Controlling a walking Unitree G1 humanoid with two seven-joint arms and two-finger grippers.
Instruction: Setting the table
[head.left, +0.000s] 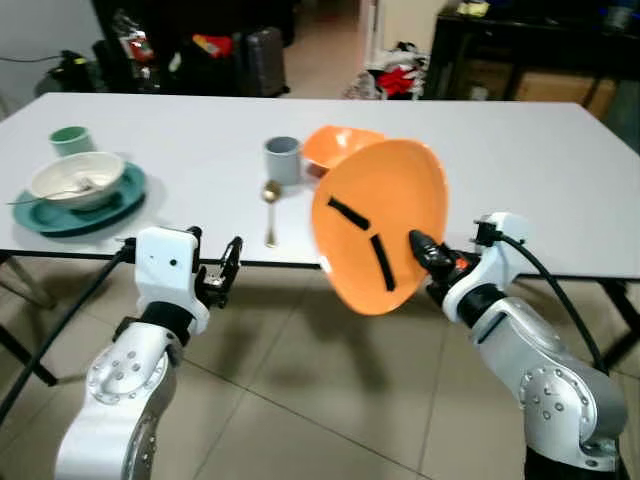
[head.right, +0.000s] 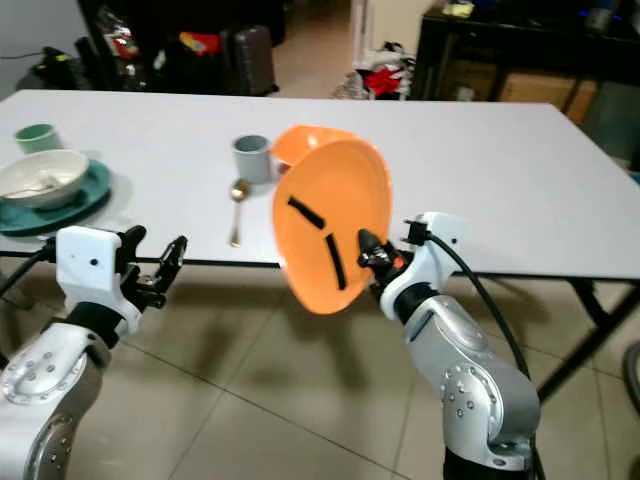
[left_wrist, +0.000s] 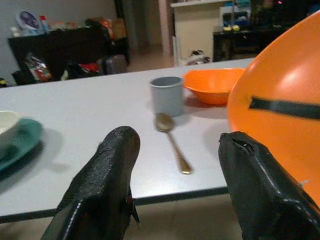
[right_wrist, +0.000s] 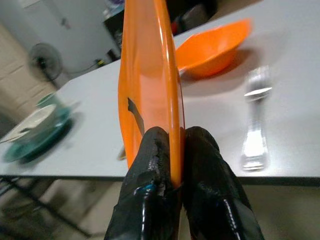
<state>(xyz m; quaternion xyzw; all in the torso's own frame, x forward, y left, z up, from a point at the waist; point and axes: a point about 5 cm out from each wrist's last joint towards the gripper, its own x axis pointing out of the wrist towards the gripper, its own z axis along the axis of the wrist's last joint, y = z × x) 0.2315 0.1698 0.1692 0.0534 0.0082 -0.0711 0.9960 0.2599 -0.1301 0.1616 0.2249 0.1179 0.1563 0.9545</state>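
Note:
My right gripper (head.left: 422, 248) is shut on the rim of an orange plate (head.left: 380, 225), held tilted on edge in front of the table's near edge. Its two fingers (right_wrist: 155, 150) pinch the plate rim (right_wrist: 150, 75). My left gripper (head.left: 225, 265) stands open with nothing in it, higher than the top and in front of the near edge of the white table (head.left: 520, 170). On the table lie an orange bowl (head.left: 335, 145), a grey cup (head.left: 283, 160), a gold spoon (head.left: 270, 205) and a fork (right_wrist: 255, 135).
At the table's left stands a white bowl (head.left: 78, 180) with a utensil in it on a teal plate (head.left: 60, 215), and a green cup (head.left: 70, 140) behind. Dark furniture and bags (head.left: 200, 50) line the back. Tiled floor (head.left: 300, 400) lies below the arms.

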